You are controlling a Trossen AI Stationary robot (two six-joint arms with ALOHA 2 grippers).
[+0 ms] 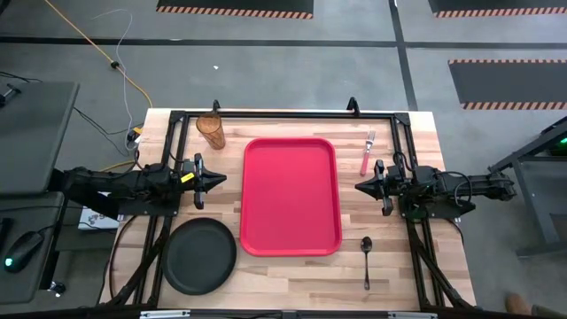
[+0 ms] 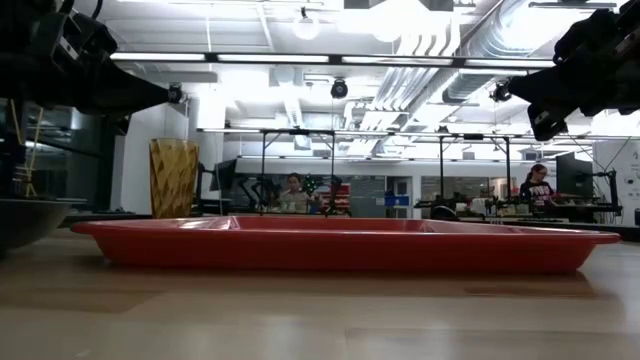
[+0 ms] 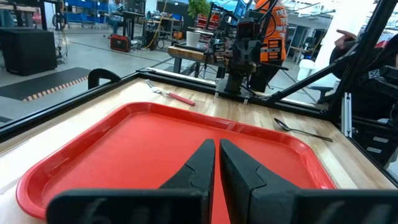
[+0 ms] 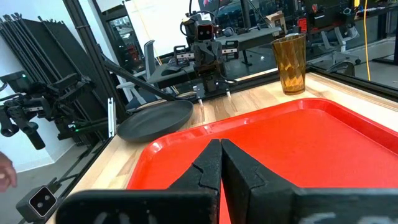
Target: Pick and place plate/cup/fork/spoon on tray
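The red tray (image 1: 291, 196) lies empty in the middle of the table. The black plate (image 1: 199, 255) rests on the table near the front left. The amber cup (image 1: 211, 130) stands upright at the far left. The pink-handled fork (image 1: 366, 152) lies far right of the tray. The dark spoon (image 1: 366, 259) lies near right. My left gripper (image 1: 221, 180) hovers shut at the tray's left side; my right gripper (image 1: 359, 188) hovers shut at its right side. Both are empty.
A black metal frame (image 1: 283, 114) runs around the table's edges. Bare wood lies between the tray and the front edge. In the low view, people sit at desks in the room beyond the table.
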